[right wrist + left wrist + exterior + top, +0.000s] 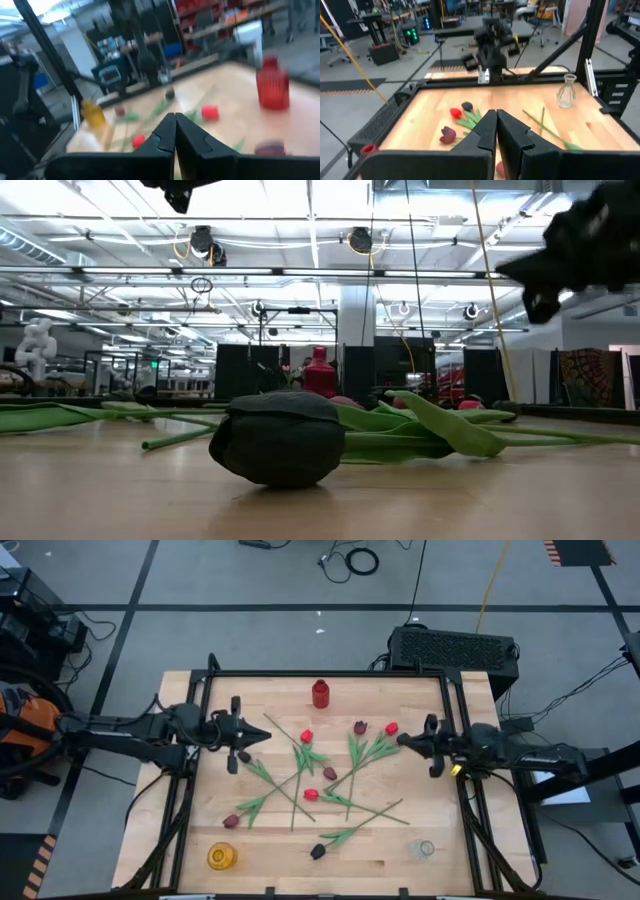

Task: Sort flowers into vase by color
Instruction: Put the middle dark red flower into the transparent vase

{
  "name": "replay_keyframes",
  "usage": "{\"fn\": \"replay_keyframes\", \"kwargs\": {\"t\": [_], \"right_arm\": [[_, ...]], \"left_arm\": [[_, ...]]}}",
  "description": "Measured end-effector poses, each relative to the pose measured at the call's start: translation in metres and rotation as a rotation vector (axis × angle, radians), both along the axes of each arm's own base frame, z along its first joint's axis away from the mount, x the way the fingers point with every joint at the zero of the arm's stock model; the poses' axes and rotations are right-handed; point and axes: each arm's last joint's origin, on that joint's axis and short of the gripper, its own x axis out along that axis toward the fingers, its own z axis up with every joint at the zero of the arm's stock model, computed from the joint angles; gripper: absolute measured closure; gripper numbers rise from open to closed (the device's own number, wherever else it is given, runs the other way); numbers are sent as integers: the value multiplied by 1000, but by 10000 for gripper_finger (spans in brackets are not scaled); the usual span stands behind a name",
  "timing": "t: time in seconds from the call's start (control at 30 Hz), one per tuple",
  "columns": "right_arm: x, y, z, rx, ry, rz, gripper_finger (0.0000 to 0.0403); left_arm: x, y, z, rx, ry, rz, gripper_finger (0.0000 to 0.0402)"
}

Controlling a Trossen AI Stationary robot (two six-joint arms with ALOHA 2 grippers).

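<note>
While the flowers are left scattered across the middle of the desk, the left hand and right hand are held closed and empty above its sides, seemingly ready to descend.

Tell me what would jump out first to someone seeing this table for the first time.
A loose tangle of tulips with red, maroon and black heads lies across the middle of the wooden table. Three vases ring it: a red vase at the far edge, a yellow vase at the near left corner and a clear vase at the near right. The left gripper and right gripper flank the pile, fingers shut and empty.
</note>
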Motion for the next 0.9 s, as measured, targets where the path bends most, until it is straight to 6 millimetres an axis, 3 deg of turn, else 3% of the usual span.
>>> {"fn": "replay_keyframes", "kwargs": {"t": [0.27,0.4,0.5,0.73,0.9], "right_arm": [[-11,4,132,-318,-149,15,403],[0,3,175,-345,-159,9,403],[19,3,174,-320,-63,57,403],[73,10,125,-212,262,177,403],[96,15,95,-157,423,166,403]], "left_arm": [[2,0,1,-15,-20,5,384],[5,0,-1,-24,-6,23,384],[8,1,-3,-19,10,30,384],[17,1,-10,-21,51,54,384],[26,1,-19,-36,102,58,384]]}}
